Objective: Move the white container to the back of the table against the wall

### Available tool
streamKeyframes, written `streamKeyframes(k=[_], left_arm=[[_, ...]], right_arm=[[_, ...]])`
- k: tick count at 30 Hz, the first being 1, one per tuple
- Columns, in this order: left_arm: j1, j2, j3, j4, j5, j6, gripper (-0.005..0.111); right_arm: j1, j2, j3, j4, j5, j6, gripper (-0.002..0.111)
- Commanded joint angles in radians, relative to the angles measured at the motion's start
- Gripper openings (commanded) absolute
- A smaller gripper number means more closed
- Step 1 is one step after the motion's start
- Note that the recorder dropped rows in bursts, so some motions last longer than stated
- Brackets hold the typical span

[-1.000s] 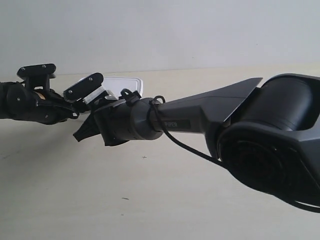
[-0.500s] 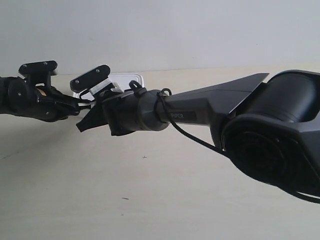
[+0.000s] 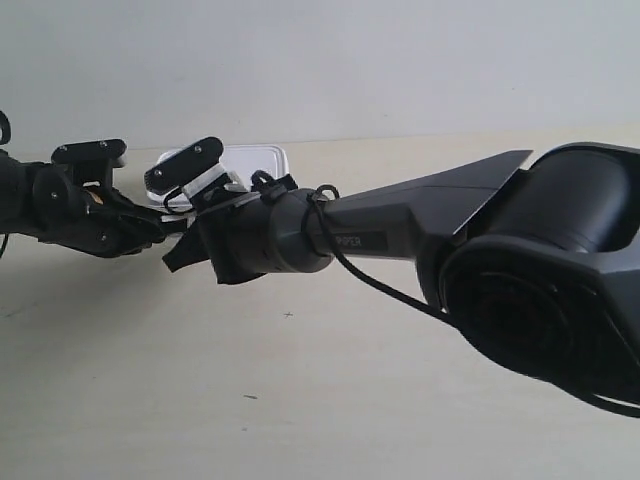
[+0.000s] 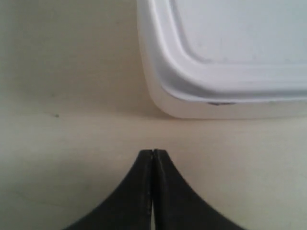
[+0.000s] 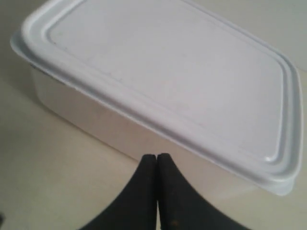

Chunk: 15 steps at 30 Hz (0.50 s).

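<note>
The white container (image 5: 168,81) lies lidded on the table (image 3: 300,400). In the exterior view only a part of the white container (image 3: 258,157) shows behind the arms, close under the wall (image 3: 350,60). My right gripper (image 5: 157,156) is shut, its tips at the container's long side wall. My left gripper (image 4: 153,152) is shut too, a short gap away from a rounded corner of the white container (image 4: 225,52). Nothing is held in either gripper.
The arm at the exterior view's right (image 3: 420,235) stretches across the table and hides much of it. The arm at the exterior view's left (image 3: 80,205) comes in from the side. Pale table surface lies in front of both arms.
The container sits slightly higher in the exterior view, nearer the wall. The wrist of the arm at the right moved with it. The arm at the left shifted right and down a little.
</note>
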Motion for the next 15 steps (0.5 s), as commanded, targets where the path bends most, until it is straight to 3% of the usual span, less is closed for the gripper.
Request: streamKeyframes(k=[1, 15], left_arm=[[0.002, 0.015, -0.01, 0.0, -0.017, -0.023, 0.0], [-0.093, 0.015, -0.01, 0.0, -0.113, -0.021, 0.0]], right_arm=[[0.036, -0.066, 0.052, -0.007, -0.042, -0.039, 0.0], [0.07, -0.35, 0.364, -0.007, -0.025, 0.059, 0.0]])
